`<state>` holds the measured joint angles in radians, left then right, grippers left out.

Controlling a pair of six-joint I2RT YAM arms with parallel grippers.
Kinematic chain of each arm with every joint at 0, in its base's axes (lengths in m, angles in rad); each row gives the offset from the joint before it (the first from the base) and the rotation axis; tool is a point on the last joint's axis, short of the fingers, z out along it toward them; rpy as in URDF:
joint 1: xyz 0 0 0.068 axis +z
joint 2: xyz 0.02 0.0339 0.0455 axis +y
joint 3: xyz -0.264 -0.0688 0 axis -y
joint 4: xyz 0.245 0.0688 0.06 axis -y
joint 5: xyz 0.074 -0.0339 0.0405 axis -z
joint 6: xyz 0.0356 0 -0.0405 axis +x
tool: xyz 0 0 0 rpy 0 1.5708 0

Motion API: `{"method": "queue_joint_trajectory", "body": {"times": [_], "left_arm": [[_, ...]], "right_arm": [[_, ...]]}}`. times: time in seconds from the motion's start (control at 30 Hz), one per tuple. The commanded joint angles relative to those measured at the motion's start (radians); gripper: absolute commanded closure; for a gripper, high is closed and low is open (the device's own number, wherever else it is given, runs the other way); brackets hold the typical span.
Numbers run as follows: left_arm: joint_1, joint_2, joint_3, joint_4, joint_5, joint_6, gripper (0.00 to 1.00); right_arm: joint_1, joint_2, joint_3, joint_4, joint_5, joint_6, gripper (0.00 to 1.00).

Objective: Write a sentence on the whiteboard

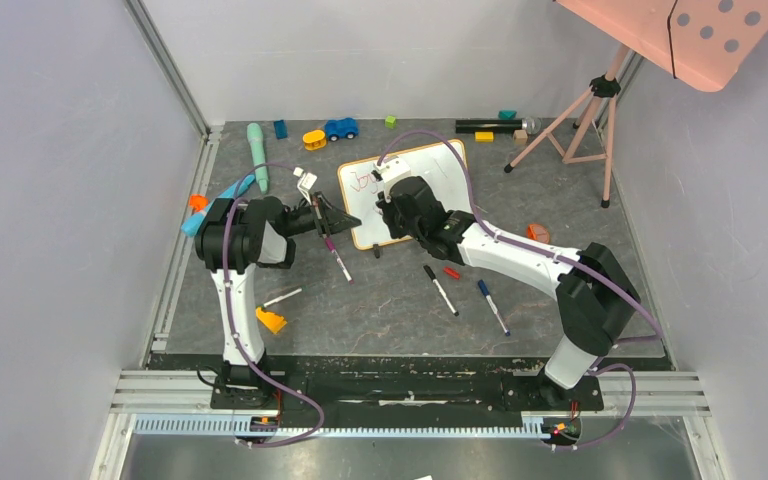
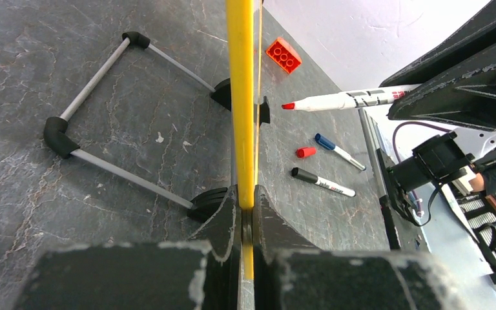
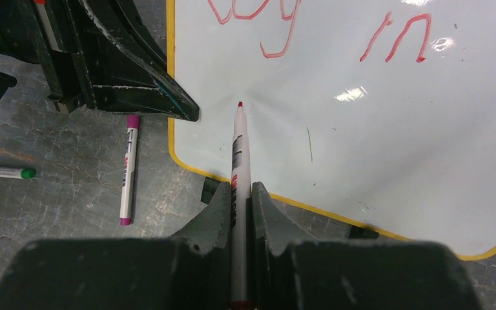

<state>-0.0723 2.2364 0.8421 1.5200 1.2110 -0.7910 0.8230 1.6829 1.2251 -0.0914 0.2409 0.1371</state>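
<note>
The whiteboard (image 1: 438,168) stands tilted at the middle of the table, with its yellow-orange frame edge (image 2: 241,97) seen end-on in the left wrist view. My left gripper (image 2: 247,197) is shut on that left edge (image 1: 345,220). My right gripper (image 3: 240,190) is shut on a red marker (image 3: 239,148), uncapped. The marker's tip is just off the white surface (image 3: 374,148), below the first word. The sentence (image 3: 278,26) reads "Joy in" in red along the board's top. The right arm hides part of the board from above.
A purple marker (image 3: 128,168) lies by the board's left corner. A black marker (image 1: 440,290), a blue marker (image 1: 492,306) and a red cap (image 1: 451,271) lie in front. An orange brick (image 2: 283,54), a tripod (image 1: 580,120), the pink dotted panel (image 1: 700,30) and toys (image 1: 340,128) ring the area.
</note>
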Motion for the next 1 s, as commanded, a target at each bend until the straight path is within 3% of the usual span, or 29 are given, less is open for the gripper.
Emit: {"method": "queue_joint_trajectory", "body": {"times": [0.0, 0.97], "left_arm": [[-0.010, 0.015, -0.034, 0.037, 0.110, 0.115, 0.98], [-0.011, 0.038, -0.013, 0.037, 0.118, 0.092, 0.98]], "right_arm": [[0.005, -0.025, 0.034, 0.022, -0.005, -0.005, 1.00], [0.009, 0.059, 0.097, -0.014, 0.038, -0.012, 1.00]]}}
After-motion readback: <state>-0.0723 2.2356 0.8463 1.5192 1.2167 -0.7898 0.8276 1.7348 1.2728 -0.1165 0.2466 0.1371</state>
